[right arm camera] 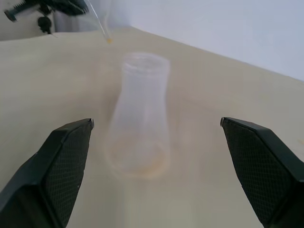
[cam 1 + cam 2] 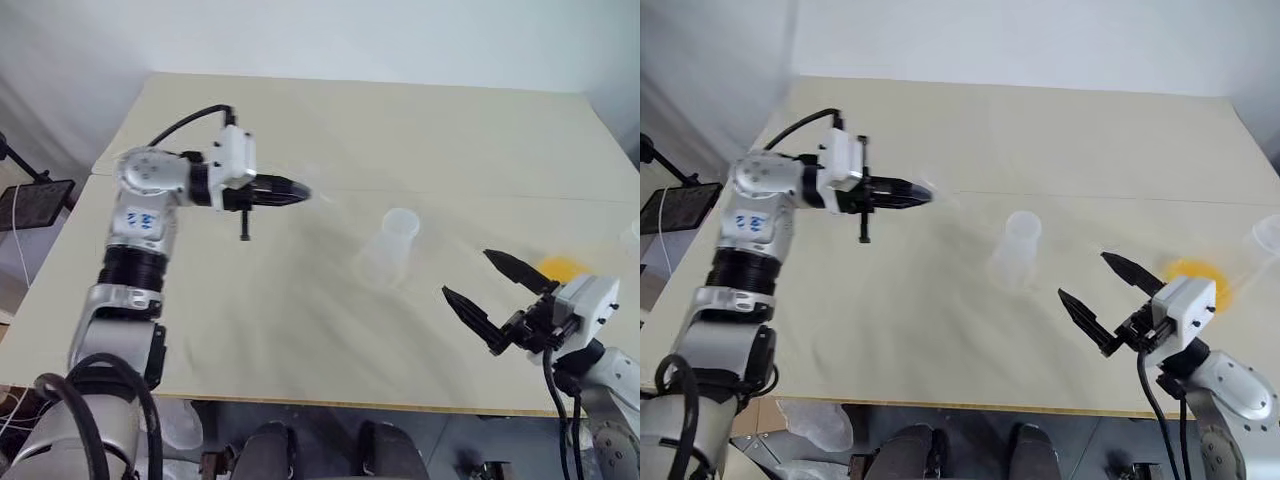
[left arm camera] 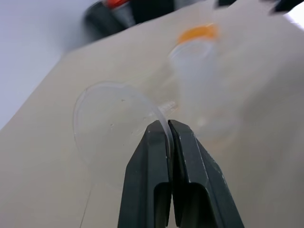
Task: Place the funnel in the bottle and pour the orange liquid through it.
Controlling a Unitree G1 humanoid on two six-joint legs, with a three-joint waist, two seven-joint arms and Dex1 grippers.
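Observation:
My left gripper (image 2: 298, 193) hangs above the table's left half, pointing right, shut on the rim of the see-through funnel (image 3: 107, 126). Its fingers (image 3: 185, 156) pinch the cone's edge. The clear bottle (image 2: 388, 250) stands upright and open-mouthed at the table's middle, to the right of and below the funnel and apart from it. The orange liquid (image 2: 562, 268) sits in a clear vessel at the right, just behind my right gripper (image 2: 467, 273). That gripper is open wide near the front edge, facing the bottle (image 1: 142, 118) with nothing between its fingers.
The beige table (image 2: 300, 340) has a seam running across its middle. The rim of the orange liquid's vessel (image 2: 1268, 236) shows at the far right edge. A black stand (image 2: 35, 203) is on the floor beyond the left edge.

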